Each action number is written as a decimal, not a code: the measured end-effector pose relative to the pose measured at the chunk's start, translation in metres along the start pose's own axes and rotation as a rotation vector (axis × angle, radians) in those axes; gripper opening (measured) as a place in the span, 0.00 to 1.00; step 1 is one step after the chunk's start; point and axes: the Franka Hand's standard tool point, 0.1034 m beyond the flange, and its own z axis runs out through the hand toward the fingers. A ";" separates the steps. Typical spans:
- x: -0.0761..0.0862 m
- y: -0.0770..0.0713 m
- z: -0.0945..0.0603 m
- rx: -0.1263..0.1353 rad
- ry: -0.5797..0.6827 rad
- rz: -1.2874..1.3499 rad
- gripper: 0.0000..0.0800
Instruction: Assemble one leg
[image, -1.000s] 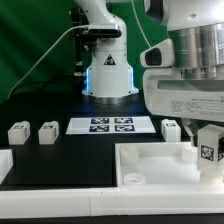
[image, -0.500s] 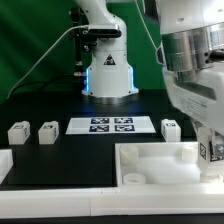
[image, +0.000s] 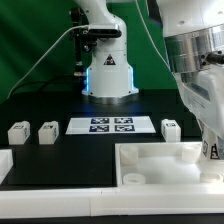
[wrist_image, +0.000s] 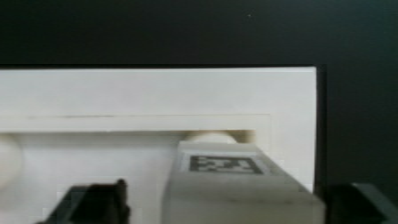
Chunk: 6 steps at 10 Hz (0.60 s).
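My gripper (image: 213, 140) is at the exterior view's far right, partly cut off by the frame edge. It is opening around the leg (image: 211, 151), a small white block whose tag faces the camera, over the right end of the large white tray (image: 150, 158). In the wrist view the leg (wrist_image: 231, 185) stands between my two dark fingers (wrist_image: 93, 205) with its tag on top. My gripper (wrist_image: 226, 205) hangs over the tray (wrist_image: 160, 100), just by a round socket (wrist_image: 214, 139).
Three more small white blocks lie on the black table: two at the exterior view's left (image: 17, 131) (image: 47, 131) and one right of the marker board (image: 170, 128). The marker board (image: 110, 125) lies in the middle. The arm's base (image: 108, 70) stands behind it.
The arm has turned its wrist almost in place with the leg in the gripper. The gripper body is now partly out of the frame, and the leg sits slightly farther right.
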 end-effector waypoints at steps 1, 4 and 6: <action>0.000 0.000 0.000 -0.002 0.000 -0.205 0.74; -0.002 0.002 0.001 -0.027 0.002 -0.649 0.81; 0.001 0.002 0.001 -0.034 0.005 -0.928 0.81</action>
